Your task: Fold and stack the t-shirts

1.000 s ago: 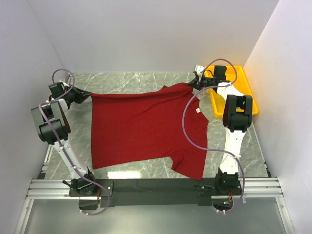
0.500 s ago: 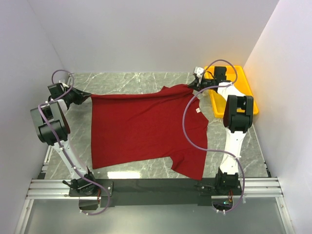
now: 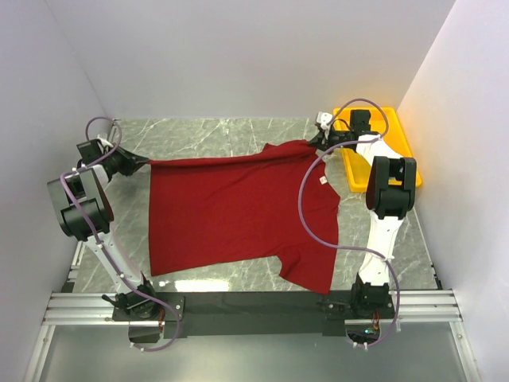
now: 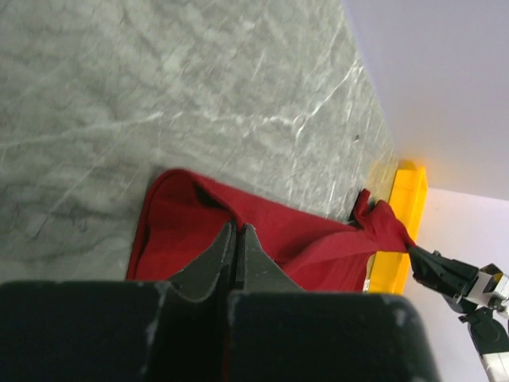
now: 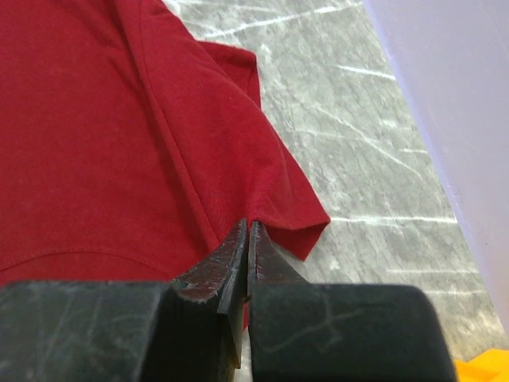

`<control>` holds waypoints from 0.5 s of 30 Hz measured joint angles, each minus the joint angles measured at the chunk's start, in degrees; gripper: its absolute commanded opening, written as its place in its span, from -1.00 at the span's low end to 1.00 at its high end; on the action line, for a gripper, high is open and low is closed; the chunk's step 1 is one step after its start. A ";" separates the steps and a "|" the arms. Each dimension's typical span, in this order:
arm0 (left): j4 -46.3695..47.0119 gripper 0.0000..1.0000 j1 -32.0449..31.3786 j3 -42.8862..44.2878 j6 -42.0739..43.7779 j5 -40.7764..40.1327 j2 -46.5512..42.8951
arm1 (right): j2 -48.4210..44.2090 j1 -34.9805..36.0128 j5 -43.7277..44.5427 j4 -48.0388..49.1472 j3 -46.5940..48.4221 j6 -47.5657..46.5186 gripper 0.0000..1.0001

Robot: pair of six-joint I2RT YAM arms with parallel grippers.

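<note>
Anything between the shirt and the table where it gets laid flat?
Nothing visible. The left tool and right tool grip the far edge of the shirt; the table beyond it is bare. The yellow tray sits beside the right tool.

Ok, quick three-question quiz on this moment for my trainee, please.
1. True or false: the left gripper and right gripper are both shut on the t-shirt.
2. The yellow tray sits: A) at the table's far right corner, B) at its near left corner, C) under the shirt.
3. Which gripper is nearer the tray?
Key: 1 true; 2 A; 3 the right one.
</note>
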 measured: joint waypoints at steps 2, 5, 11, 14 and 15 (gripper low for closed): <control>-0.98 -0.99 0.02 -0.46 0.74 0.09 0.00 | 0.00 0.00 0.83 -0.48 0.00 -0.52 -1.00; -2.62 -0.99 0.02 -0.74 2.19 0.20 0.00 | -0.02 0.00 2.12 -1.36 0.00 -1.70 -1.00; -5.20 -0.99 0.02 -0.74 4.76 0.17 0.00 | -0.04 0.00 4.00 -3.28 -0.04 -3.96 -1.00; -6.69 -0.99 0.02 -0.74 5.90 -0.11 0.00 | -0.04 0.00 4.61 -3.78 -0.07 -4.94 -1.00; -7.30 -0.99 0.02 -0.74 6.14 -0.20 0.00 | -0.07 0.00 4.83 -3.85 -0.17 -5.25 -1.00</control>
